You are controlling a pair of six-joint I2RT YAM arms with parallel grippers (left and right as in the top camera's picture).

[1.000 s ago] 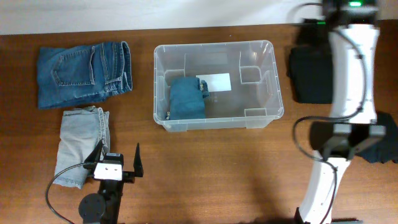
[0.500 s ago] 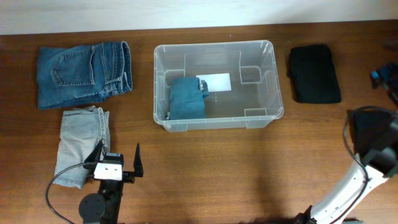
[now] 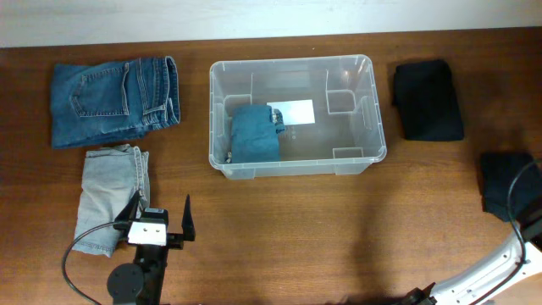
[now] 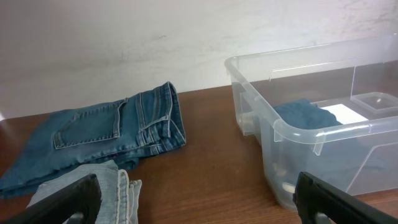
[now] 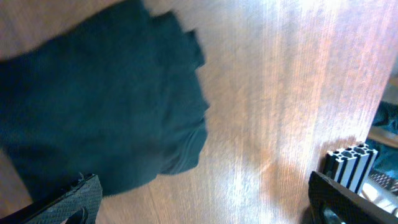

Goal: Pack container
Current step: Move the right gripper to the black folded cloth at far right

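– Black cloth point(image 5: 93, 106) lies near the right gripper point(image 5: 205, 202), jaws apart. Risk?
– Pinching one layer unfolds it. Left gripper point(image 3: 161, 212), also apart, idles; container point(image 3: 292, 59), upper centre, may shift if its rim is clipped.

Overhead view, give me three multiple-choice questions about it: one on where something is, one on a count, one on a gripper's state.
1. Where in the container does the folded blue garment lie?
A. its left part
B. its right part
C. hanging over its rim

2. How many folded garments lie on the table outside it?
A. two
B. four
C. six

3. The left gripper is:
A. open and empty
B. shut on a garment
C. shut on the rim

Answers:
1 A, it sits near the left wall.
2 B, there are dark jeans, light jeans, a black garment and a dark garment at the right edge.
3 A, its fingers stand apart with nothing between them.
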